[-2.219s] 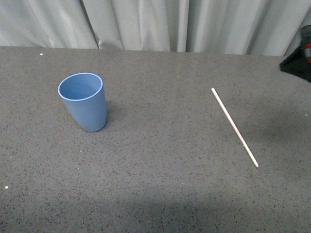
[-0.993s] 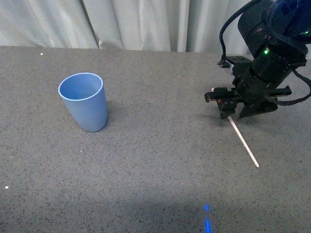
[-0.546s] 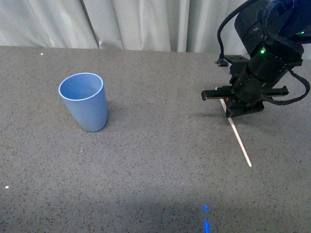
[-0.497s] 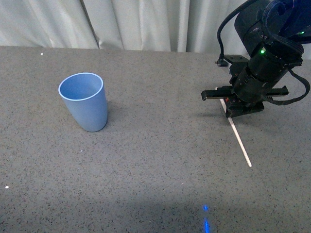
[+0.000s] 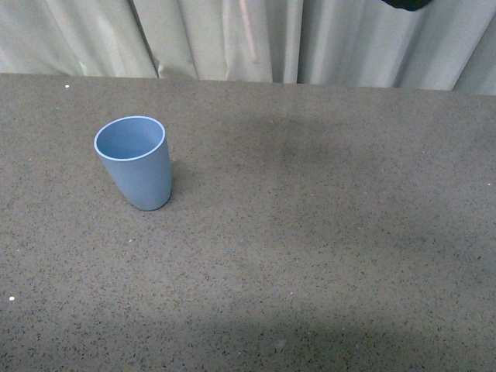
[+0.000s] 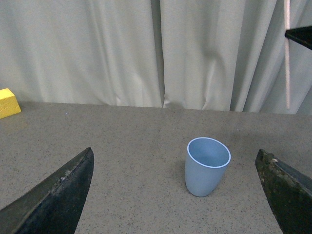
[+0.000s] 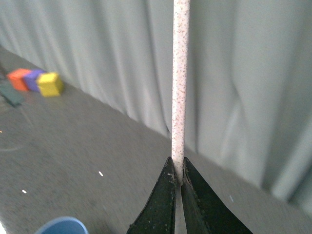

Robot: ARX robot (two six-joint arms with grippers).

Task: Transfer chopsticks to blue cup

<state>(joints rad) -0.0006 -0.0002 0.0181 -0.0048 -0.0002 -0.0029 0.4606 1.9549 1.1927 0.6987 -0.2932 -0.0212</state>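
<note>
Right pincer (image 7: 178, 171) is pinching the chopsticks (image 7: 179, 87) at one end, holding the stick up in the air against the curtain (image 5: 194, 39). Blue cup (image 5: 133, 163) is sitting upright on the desk (image 5: 310, 256). Left pincer (image 6: 174, 152) is hanging spread wide, gripping nothing.

No readable text, label or number — anywhere.

One blue cup (image 5: 133, 161), one cream chopstick (image 7: 179, 87), and what look, through the blur, like three small blocks (image 7: 33, 78): orange, purple, yellow.
</note>
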